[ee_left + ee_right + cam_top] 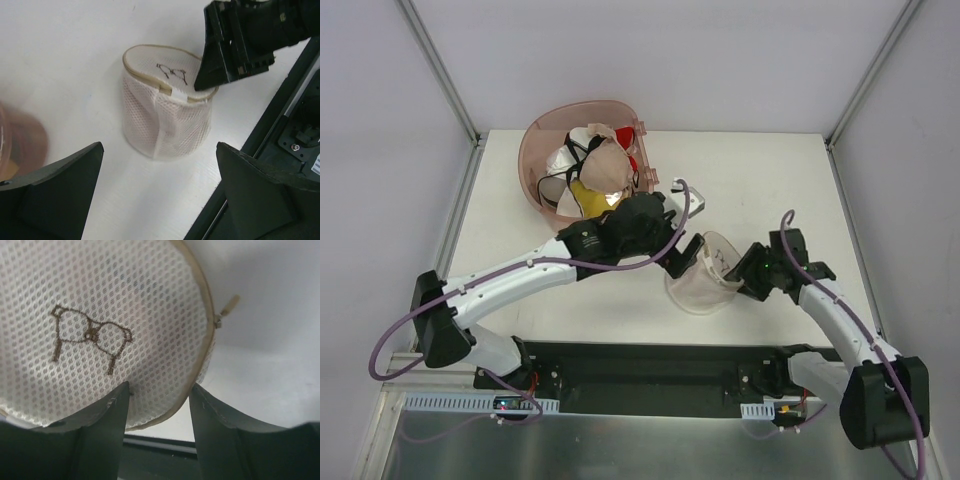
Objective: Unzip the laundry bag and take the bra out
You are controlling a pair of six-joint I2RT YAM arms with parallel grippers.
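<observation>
The desk (750,170) is a plain white surface set between pale walls. Near its middle the laundry bag (705,275) stands on it, a mesh pouch with its flat embroidered face turned upward. The pink plastic tub (532,150) sits at the far edge, well apart from the bag. A black base plate (650,368) runs along the near edge.
</observation>
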